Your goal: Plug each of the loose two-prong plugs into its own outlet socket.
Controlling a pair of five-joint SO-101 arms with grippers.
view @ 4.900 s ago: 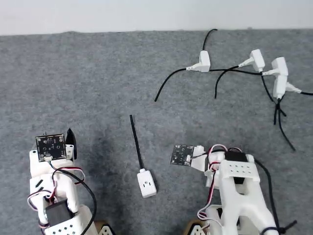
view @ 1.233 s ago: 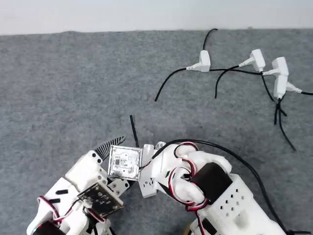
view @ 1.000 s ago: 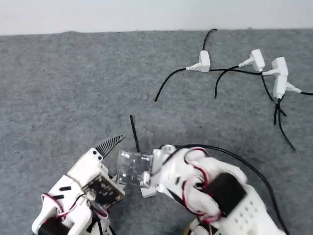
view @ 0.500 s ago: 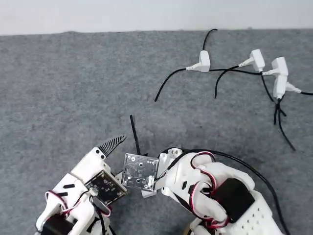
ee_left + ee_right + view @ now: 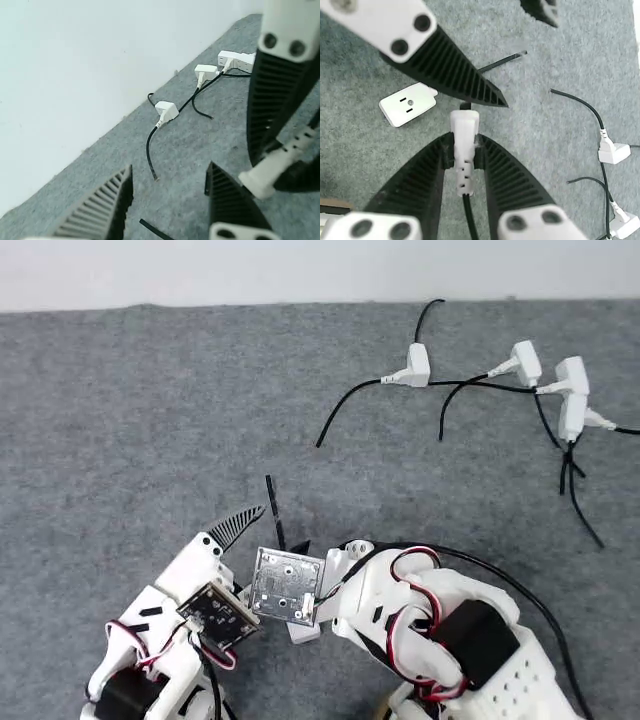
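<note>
Right pincer [image 5: 464, 150] clamps the plug [image 5: 464, 125] near the loose socket [image 5: 408, 104] at the desk's [image 5: 150, 390] 6 o'clock, apparently for insertion; left pincer [image 5: 170, 172] gapes empty alongside, seemingly ready to steady it

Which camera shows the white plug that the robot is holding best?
The right wrist view: the plug sits centred, clamped in the right tool. The left wrist view catches its white side farther off. In the high view the right arm overlies it.
</note>
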